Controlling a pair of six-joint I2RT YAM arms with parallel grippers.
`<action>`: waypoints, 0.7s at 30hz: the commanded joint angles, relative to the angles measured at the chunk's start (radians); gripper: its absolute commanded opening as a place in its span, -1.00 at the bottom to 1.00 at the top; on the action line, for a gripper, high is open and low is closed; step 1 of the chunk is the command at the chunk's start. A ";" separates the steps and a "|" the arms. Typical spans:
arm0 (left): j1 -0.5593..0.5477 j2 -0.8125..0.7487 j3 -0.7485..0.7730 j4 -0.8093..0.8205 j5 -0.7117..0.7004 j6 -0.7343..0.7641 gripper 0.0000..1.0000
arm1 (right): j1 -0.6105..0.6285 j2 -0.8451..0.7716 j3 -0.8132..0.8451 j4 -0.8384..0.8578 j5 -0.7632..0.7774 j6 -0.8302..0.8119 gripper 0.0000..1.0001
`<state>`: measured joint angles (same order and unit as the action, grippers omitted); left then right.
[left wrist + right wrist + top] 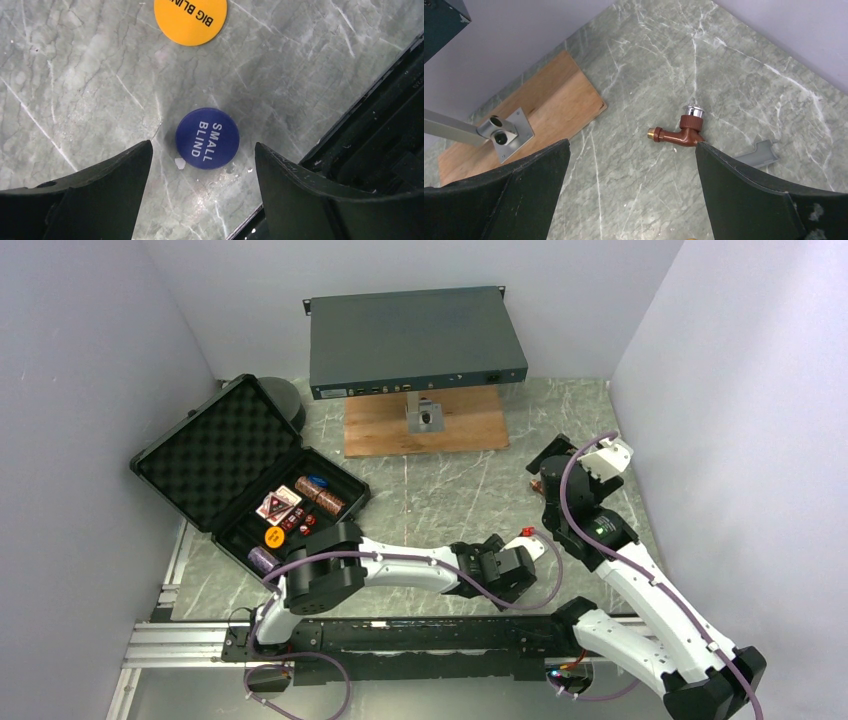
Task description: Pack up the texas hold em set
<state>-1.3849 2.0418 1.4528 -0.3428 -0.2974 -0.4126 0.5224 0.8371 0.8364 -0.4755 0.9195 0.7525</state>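
Note:
The black foam-lined case (215,455) lies open at the left. In its tray are a red card deck (278,505), a brown chip roll (326,499), a purple roll (262,558), tiny red dice (296,521), a blue disc (317,481) and an orange disc (274,536). My left gripper (503,570) points down near the front rail. In the left wrist view, my left gripper (203,150) is open, and a blue "SMALL BLIND" disc (207,138) lies flat just ahead between the fingertips, untouched. An orange "BIG BLIND" disc (190,20) lies beyond. My right gripper (631,155) is open and empty.
A flat grey metal box (415,340) sits on a post over a wooden board (425,420) at the back. A brown tap fitting (676,132) and a grey plastic piece (756,155) lie by my right gripper (553,455). The black base rail (380,135) runs close beside the blue disc.

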 commanded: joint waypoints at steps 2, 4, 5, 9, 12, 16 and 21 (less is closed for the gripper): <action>-0.003 0.038 0.074 -0.013 -0.025 -0.029 0.59 | -0.002 -0.029 -0.013 0.042 0.051 -0.007 1.00; -0.003 0.041 0.070 -0.012 -0.023 -0.030 0.58 | -0.002 -0.031 -0.018 0.049 0.050 -0.010 0.99; -0.003 0.043 0.067 -0.011 -0.022 -0.033 0.59 | -0.003 -0.030 -0.020 0.054 0.047 -0.011 0.99; -0.003 0.057 0.072 -0.023 -0.027 -0.038 0.59 | -0.002 -0.023 -0.024 0.064 0.032 -0.018 0.99; -0.002 0.078 0.098 -0.051 -0.028 -0.036 0.56 | -0.002 -0.021 -0.027 0.077 0.025 -0.030 0.99; -0.002 0.093 0.109 -0.057 -0.027 -0.037 0.53 | -0.002 -0.018 -0.025 0.083 0.020 -0.039 0.99; -0.003 0.102 0.114 -0.058 -0.031 -0.033 0.48 | -0.004 -0.019 -0.030 0.086 0.020 -0.042 0.99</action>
<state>-1.3846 2.1201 1.5322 -0.3862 -0.3077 -0.4393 0.5220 0.8227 0.8066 -0.4252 0.9333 0.7254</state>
